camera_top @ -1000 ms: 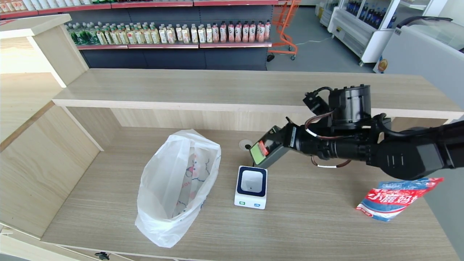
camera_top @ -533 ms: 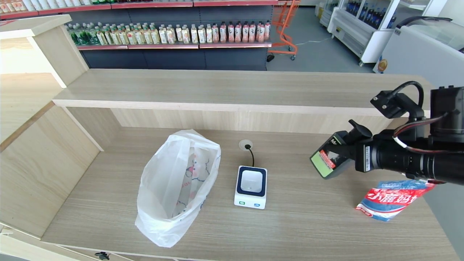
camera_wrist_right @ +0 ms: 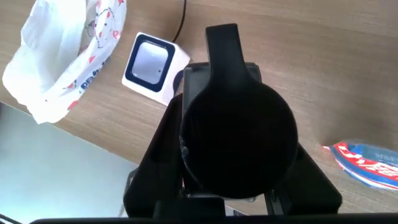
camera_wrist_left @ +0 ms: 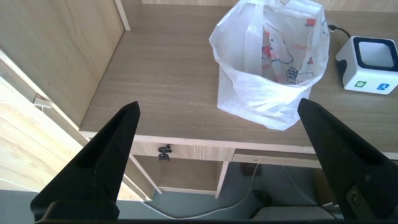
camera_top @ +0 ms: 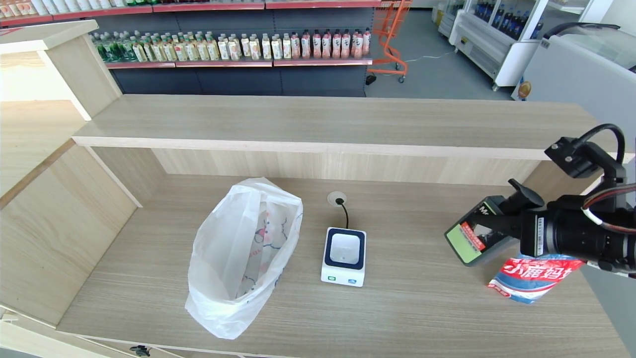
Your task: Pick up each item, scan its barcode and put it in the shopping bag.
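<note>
A: Where is the box right now?
B: Clenched in the right claw, tilted, up over the right part of the table and well apart from the scanner. It hangs just beside the pouch. Whether they touch I cannot tell.
A: And the left claw?
B: Released, its 2 fingers spread wide, grasping nothing, above the table edge near the shopping bag.
A: How will the box handle?
B: Stiff and probably light, I'd judge. A hold across 2 opposite sides suits it, leaving the printed faces free for the scanner.
A: The pouch?
B: Different story. It looks like soft, glossy film lying flat, so likely floppy and slippery. I'd pinch it by a sealed edge, not the middle, or it may slide out or fold over its barcode.
A: The bag?
B: Thin plastic, standing open with something patterned inside. It could collapse if nudged, so things should go in from above.
</note>
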